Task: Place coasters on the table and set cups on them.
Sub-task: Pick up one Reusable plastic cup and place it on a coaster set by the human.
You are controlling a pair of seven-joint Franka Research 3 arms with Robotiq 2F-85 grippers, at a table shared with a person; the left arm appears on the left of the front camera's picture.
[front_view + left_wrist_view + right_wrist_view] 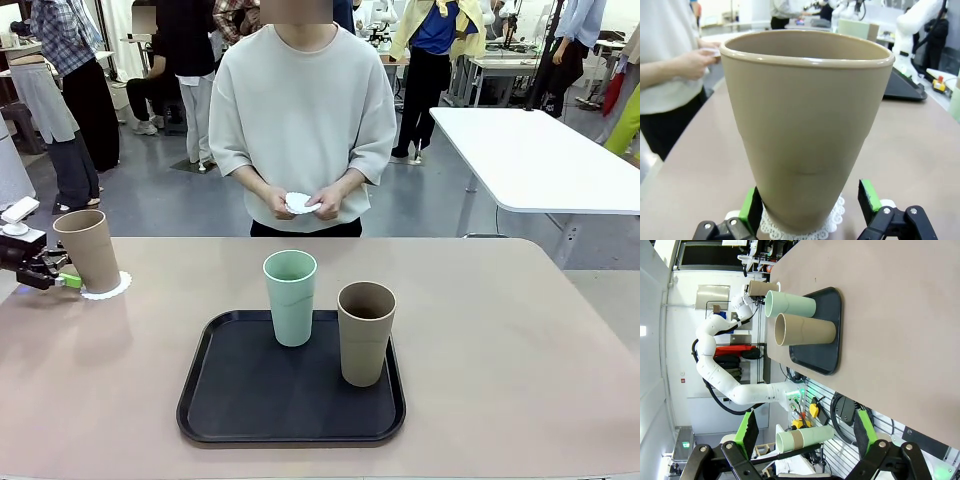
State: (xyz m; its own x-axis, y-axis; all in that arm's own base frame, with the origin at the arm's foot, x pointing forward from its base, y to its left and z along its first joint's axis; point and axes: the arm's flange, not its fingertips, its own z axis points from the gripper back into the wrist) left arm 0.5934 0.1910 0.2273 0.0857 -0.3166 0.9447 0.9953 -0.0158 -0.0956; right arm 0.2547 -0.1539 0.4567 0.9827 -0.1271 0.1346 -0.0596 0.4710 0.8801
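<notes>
A tan cup [88,250] stands upright on a white scalloped coaster [106,289] at the table's [500,330] far left. My left gripper [58,276] is open at the cup's base. In the left wrist view the green pads [867,196] flank the cup [807,120], a gap shows at the right pad, and the coaster [832,220] peeks out beneath. A mint cup [290,297] and a second tan cup [365,332] stand on the black tray [240,400]. The person holds another coaster [298,203] in both hands. My right gripper [802,430] is open and holds nothing.
The right wrist view, rolled sideways, shows the tray [827,330] with the mint cup [790,305] and tan cup [805,330] from above the table [900,315]. A white table [540,160] stands behind at right. Bare tabletop lies on either side of the tray.
</notes>
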